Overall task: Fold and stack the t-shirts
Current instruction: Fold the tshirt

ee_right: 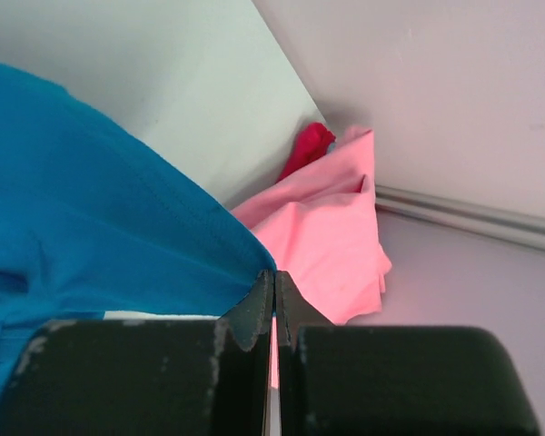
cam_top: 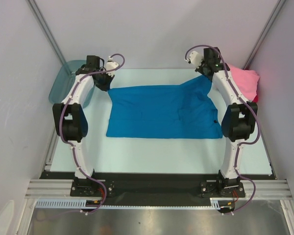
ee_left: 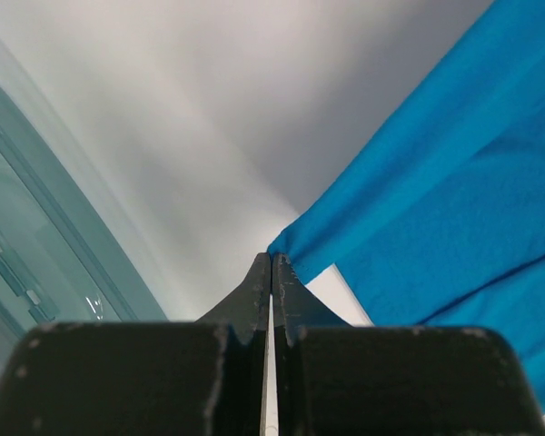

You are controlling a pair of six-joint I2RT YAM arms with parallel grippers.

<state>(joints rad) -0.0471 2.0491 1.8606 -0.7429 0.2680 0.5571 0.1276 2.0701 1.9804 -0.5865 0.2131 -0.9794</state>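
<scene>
Left pincer (ee_left: 272,265) and right pincer (ee_right: 273,280) each clamp a far corner of the bright blue cloth t-shirt (cam_top: 164,111) spread between them. Translucent teal plastic tub (ee_left: 36,254) beside left pincer; pink cloth t-shirt (ee_right: 331,241) beside right, possibly over red cloth (ee_right: 305,149).

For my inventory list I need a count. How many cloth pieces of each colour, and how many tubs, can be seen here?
Bright blue t-shirt: 1
Pink t-shirt: 1
Red cloth, only an edge showing: 1
Translucent teal tub: 1
Total: 4
</scene>
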